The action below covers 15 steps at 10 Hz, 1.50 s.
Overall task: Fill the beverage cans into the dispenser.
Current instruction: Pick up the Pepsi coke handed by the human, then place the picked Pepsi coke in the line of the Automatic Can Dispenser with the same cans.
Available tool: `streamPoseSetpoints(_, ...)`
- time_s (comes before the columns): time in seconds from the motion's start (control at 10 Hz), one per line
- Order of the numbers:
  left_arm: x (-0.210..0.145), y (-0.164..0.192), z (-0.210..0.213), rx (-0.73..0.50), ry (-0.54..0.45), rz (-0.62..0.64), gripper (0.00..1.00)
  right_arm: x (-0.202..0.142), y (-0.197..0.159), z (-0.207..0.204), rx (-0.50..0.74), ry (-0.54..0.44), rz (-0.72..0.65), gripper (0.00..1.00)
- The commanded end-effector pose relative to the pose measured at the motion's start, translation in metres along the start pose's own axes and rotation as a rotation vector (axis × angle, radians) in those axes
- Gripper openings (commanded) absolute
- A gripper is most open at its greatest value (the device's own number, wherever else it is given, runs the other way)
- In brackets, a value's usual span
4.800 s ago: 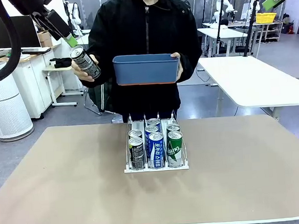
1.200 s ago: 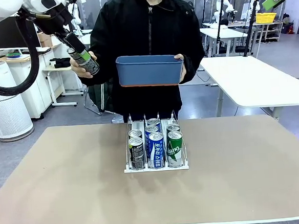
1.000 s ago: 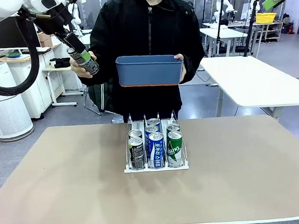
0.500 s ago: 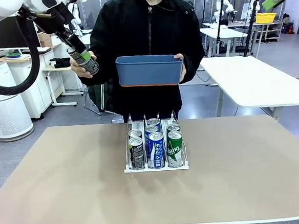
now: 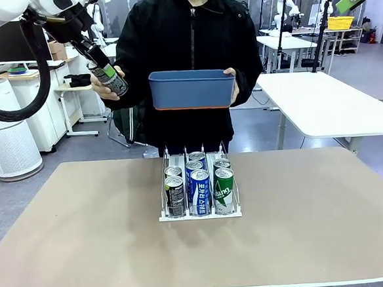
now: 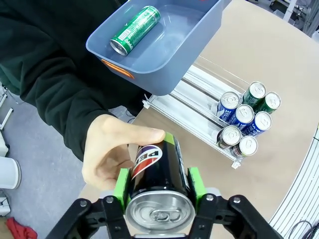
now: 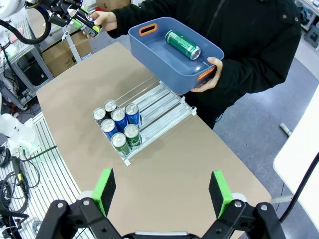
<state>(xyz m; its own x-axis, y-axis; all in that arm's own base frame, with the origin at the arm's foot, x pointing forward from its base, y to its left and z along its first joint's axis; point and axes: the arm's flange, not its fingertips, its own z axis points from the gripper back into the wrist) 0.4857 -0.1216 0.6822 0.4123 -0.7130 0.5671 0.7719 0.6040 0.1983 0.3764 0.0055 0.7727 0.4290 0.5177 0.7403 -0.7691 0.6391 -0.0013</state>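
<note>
Dispenser (image 5: 177, 159) mid beige tabletop (image 5: 87, 243), seven cans (image 5: 199, 189) in lanes. Left pincer (image 6: 158, 185) clenched on black can (image 6: 157, 167); right pincer (image 7: 162, 191) released. White tables (image 5: 326, 101), grey floor (image 5: 80, 148) behind.

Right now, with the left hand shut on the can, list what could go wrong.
The person's hand also grips the black can that the left hand clamps; pulling away could twist or drop it.
The blue bin is held near the far end of the dispenser; carrying the can there could bump it.
</note>
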Motion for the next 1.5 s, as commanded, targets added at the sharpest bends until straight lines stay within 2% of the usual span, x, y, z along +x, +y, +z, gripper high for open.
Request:
streamPoseSetpoints(0.0, -0.0011, 0.0009, 0.001, 0.014, 0.014, 0.007, 0.0, -0.0009, 0.0004, -0.0012, 0.004, 0.001, -0.001, 1.0)
streamPoseSetpoints(0.2, -0.001, 0.0002, 0.0007, 0.008, 0.027, 0.003, 0.0, -0.0009, 0.0004, -0.0012, 0.004, 0.001, -0.001, 1.0)
streamPoseSetpoints(0.3, -0.0006, -0.0001, 0.0004, -0.003, 0.028, 0.006, 0.38, -0.0009, 0.0004, -0.0012, 0.004, 0.001, -0.001, 1.0)
streamPoseSetpoints(1.4, -0.0003, -0.0005, -0.0005, -0.001, 0.006, -0.003, 0.38, -0.0009, 0.0004, -0.0012, 0.004, 0.001, -0.001, 1.0)
